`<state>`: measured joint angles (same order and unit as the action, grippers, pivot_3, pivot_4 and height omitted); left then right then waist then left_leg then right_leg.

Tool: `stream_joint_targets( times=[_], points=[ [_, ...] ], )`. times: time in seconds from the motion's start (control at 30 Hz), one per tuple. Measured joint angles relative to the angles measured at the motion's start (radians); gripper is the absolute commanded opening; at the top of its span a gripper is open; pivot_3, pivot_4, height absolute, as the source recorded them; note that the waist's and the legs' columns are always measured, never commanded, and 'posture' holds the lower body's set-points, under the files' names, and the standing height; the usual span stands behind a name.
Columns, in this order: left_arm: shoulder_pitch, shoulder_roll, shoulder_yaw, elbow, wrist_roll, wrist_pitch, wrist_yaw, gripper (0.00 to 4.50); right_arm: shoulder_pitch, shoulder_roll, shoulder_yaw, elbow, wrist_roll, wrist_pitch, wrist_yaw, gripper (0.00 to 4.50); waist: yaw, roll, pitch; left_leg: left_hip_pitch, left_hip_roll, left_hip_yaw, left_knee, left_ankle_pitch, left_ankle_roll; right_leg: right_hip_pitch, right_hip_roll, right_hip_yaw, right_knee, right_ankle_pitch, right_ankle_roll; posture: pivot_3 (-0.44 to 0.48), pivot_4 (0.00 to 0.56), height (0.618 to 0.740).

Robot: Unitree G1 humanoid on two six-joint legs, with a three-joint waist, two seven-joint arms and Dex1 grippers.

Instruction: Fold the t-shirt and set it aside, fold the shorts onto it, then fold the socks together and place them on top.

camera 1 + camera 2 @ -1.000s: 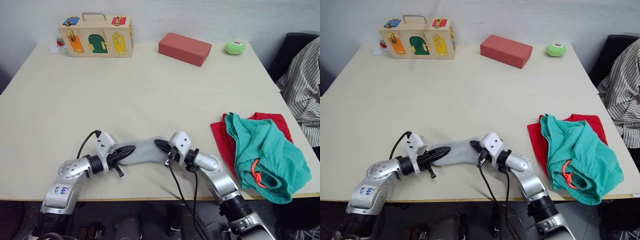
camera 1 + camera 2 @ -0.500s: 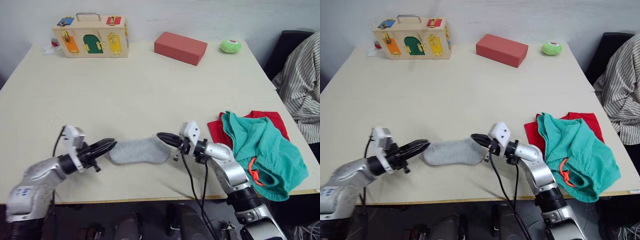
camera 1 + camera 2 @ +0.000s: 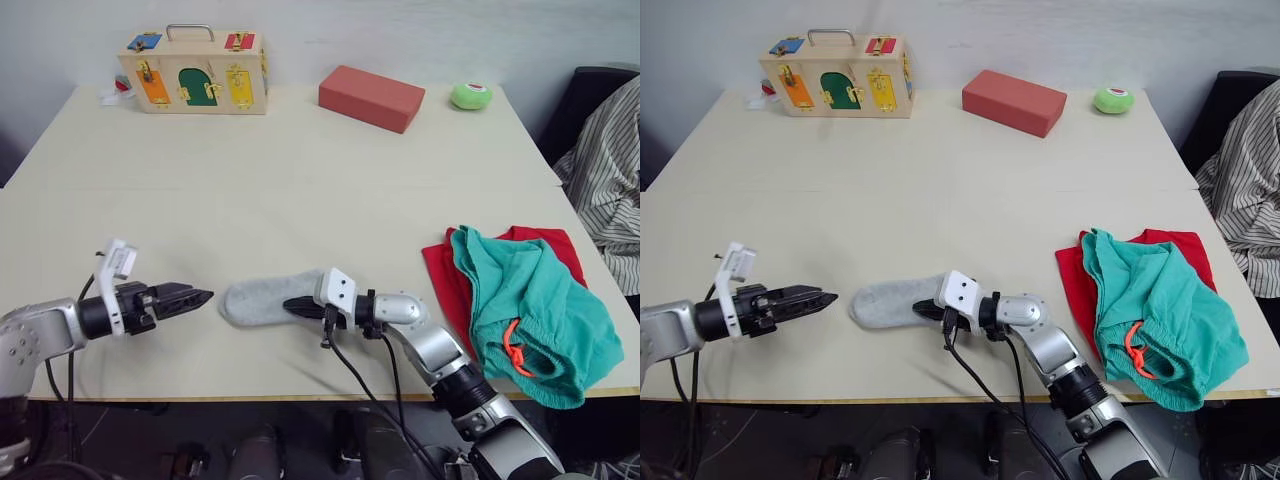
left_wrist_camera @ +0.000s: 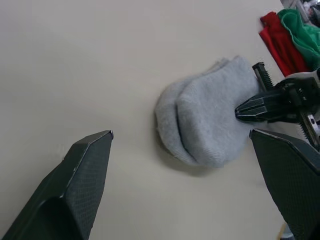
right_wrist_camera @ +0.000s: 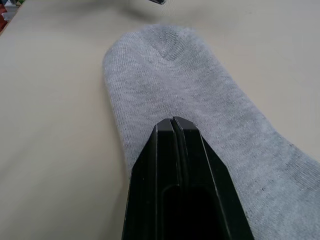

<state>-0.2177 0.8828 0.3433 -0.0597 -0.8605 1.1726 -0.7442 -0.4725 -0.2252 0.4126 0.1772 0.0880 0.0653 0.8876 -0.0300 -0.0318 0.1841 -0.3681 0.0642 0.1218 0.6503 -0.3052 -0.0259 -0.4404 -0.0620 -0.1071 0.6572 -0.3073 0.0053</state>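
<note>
I see the small light grey ankle socks (image 3: 262, 299) lying stacked flat near the front edge of the pale table (image 3: 300, 180). My right hand (image 3: 292, 306) rests on them with fingers pressed together, gripping nothing. My left hand (image 3: 203, 296), fingers spread, hovers just beside their toe end.

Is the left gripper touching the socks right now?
No, the left gripper is open and sits clear of the socks, with bare table between them.
</note>
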Motion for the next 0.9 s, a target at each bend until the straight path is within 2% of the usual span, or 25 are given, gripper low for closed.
stream_joint_targets(
  times=[0.23, 0.5, 0.6, 0.77, 0.9],
  points=[
    [-0.104, -0.013, -0.141, 0.036, 0.054, 0.048, 0.011, 4.47, 0.0, 0.0, 0.001, -0.003, -0.005, 0.009, 0.003, 0.0, -0.001, 0.0, 0.0, 0.001, 0.0, 0.001, 0.0, 0.001, -0.002, 0.0, 0.0, 0.0, 0.001, 0.0, 0.0, 0.0, 0.15, 0.74],
    [-0.17, -0.026, -0.178, 0.069, 0.072, 0.094, -0.005, 4.47, 0.008, 0.001, -0.007, -0.016, -0.006, 0.032, 0.003, 0.0, 0.001, 0.0, 0.0, 0.003, 0.0, 0.0, 0.001, 0.002, -0.003, 0.001, 0.0, 0.001, 0.003, 0.0, 0.0, 0.0, 0.15, 0.74],
    [-0.199, -0.06, -0.18, 0.079, 0.072, 0.128, 0.002, 3.83, 0.01, 0.002, -0.008, -0.019, -0.006, 0.036, 0.003, 0.0, 0.002, 0.0, 0.0, 0.002, 0.0, 0.0, 0.001, 0.002, -0.003, 0.001, 0.0, 0.001, 0.003, 0.0, 0.0, 0.0, 0.15, 0.74],
    [-0.245, -0.117, -0.186, 0.115, 0.077, 0.162, 0.031, 2.26, 0.009, 0.008, -0.007, -0.021, -0.006, 0.043, 0.001, 0.0, 0.0, -0.001, 0.0, 0.002, 0.0, 0.0, 0.001, 0.002, -0.003, 0.001, 0.0, 0.001, 0.003, 0.0, 0.0, 0.0, 0.15, 0.74],
    [-0.249, -0.118, -0.191, 0.114, 0.081, 0.164, 0.024, 0.94, 0.009, 0.01, -0.007, -0.021, -0.006, 0.045, 0.0, 0.0, -0.001, -0.001, 0.0, 0.002, 0.0, 0.0, 0.001, 0.002, -0.004, 0.0, 0.001, 0.001, 0.003, 0.0, 0.0, 0.0, 0.15, 0.74]
  ],
)
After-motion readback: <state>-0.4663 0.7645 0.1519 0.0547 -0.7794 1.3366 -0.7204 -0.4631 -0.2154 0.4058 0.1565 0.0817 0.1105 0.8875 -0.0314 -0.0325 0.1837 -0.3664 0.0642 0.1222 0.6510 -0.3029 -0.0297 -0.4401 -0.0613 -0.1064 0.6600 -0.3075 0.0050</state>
